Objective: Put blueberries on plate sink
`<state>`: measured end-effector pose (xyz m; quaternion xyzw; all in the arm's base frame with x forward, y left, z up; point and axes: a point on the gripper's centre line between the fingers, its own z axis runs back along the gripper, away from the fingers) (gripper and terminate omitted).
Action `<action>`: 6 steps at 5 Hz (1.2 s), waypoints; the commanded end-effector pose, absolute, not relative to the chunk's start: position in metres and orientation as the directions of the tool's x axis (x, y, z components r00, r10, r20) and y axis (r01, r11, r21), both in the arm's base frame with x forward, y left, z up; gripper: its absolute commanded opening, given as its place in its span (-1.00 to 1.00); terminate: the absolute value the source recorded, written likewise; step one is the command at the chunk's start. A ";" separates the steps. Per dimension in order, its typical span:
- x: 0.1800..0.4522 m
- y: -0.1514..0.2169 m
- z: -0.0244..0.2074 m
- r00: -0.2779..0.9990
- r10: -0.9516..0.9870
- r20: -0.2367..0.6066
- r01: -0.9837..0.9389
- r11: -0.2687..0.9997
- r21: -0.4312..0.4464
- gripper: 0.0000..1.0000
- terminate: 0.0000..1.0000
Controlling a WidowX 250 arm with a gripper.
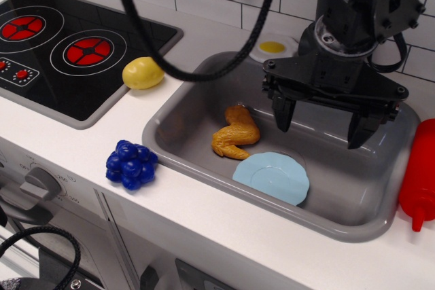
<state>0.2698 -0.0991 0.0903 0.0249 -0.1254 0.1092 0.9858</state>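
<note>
The blueberries [131, 164], a glossy dark blue clump, lie on the white counter just left of the sink's front left corner. The light blue plate [272, 177] lies flat on the floor of the grey sink [178, 112], near its front wall. My gripper [321, 128] is open and empty, its two black fingers pointing down over the right middle of the sink, above and right of the plate and far from the blueberries.
A tan toy chicken piece [235, 134] lies in the sink left of the plate. A yellow potato [142, 73] sits by the stove [54, 45]. A fried-egg toy [272, 48] lies behind the sink. A red bottle [419, 174] stands at the right.
</note>
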 end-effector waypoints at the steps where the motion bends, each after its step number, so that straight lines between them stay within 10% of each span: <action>1: 0.270 -0.099 0.090 0.945 0.209 0.253 -0.221 0.975 0.022 1.00 -1.00; 6: 0.226 0.017 0.123 0.979 0.065 0.193 -0.082 0.993 0.082 1.00 -1.00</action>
